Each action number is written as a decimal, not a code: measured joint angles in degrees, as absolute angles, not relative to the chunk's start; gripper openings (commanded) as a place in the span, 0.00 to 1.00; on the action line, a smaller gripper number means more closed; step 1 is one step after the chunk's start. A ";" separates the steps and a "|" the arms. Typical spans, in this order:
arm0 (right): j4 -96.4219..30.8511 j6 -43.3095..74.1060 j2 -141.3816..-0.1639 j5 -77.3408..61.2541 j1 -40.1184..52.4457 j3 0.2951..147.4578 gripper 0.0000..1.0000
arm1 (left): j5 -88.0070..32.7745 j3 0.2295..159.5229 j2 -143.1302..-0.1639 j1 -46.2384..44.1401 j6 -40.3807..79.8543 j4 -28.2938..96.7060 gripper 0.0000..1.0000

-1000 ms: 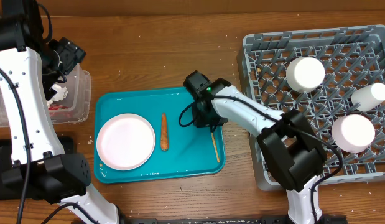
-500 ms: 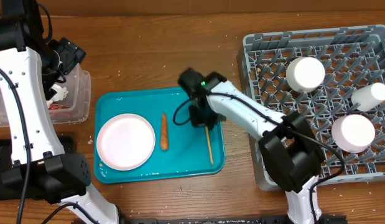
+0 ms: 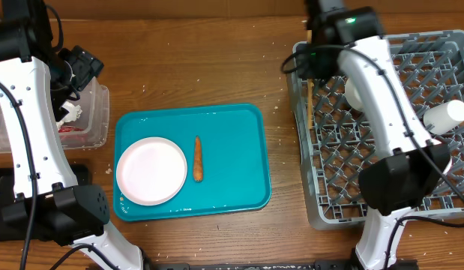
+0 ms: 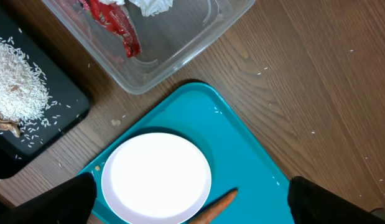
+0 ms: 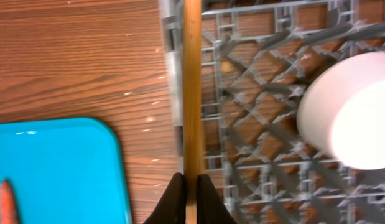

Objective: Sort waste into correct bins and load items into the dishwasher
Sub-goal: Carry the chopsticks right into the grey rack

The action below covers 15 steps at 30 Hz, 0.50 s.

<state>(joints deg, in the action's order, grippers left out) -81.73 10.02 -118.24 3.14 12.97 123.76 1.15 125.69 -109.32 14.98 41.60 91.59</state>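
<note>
One thin wooden stick [image 5: 191, 93] is pinched between the narrow-set fingers of the right gripper [image 5: 191, 193]. It hangs lengthwise over the left rim of the rack [image 3: 344, 172], near that rim's far corner.

Three white dishes show in the rack in the overhead view. One is a bowl [image 5: 347, 112] by the far-left corner, half covered by the right arm. Another is a cup [image 3: 447, 114] lying at the right edge, and the third is mostly hidden by the arm. The arm crosses the rack from its near edge to its far-left corner and hides much of the lattice beneath it.

One teal tray [image 3: 235, 150] sits mid-table, left of the rack and apart from it. It carries one plate [image 3: 151, 170] near its left edge and one carrot [image 3: 198, 158] just right of the plate, not touching it. The rest of the tray is bare.

The left gripper [image 4: 201, 202] hangs with its fingers spread wide and holds nothing. It is above the tray's far-left corner and the one clear tub [image 4: 180, 50] at the table's [image 3: 187, 60] left edge. In the tub lie one red wrapper [image 4: 114, 25] and one napkin [image 4: 152, 6], touching each other. Beside the tub, one black tray [image 4: 61, 118] holds a heap of rice [image 4: 18, 87], with a few grains spilled onto the wood nearby.
</note>
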 measured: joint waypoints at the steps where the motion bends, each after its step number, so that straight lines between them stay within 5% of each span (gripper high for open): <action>1: -81.67 8.45 -118.24 2.42 11.79 123.61 0.04 | 1.15 125.69 -109.32 14.98 41.60 91.42 1.00; 8: -77.93 2.81 -118.85 -0.10 8.95 117.60 0.11 | 1.15 125.69 -109.32 14.98 41.60 91.11 1.00; 13: -77.97 1.98 -120.22 -2.66 8.99 114.63 0.50 | 1.15 125.69 -109.32 14.98 41.60 91.18 1.00; 15: -78.52 1.78 -120.25 -4.08 8.99 114.63 0.55 | 1.15 125.69 -109.32 14.98 41.60 91.15 1.00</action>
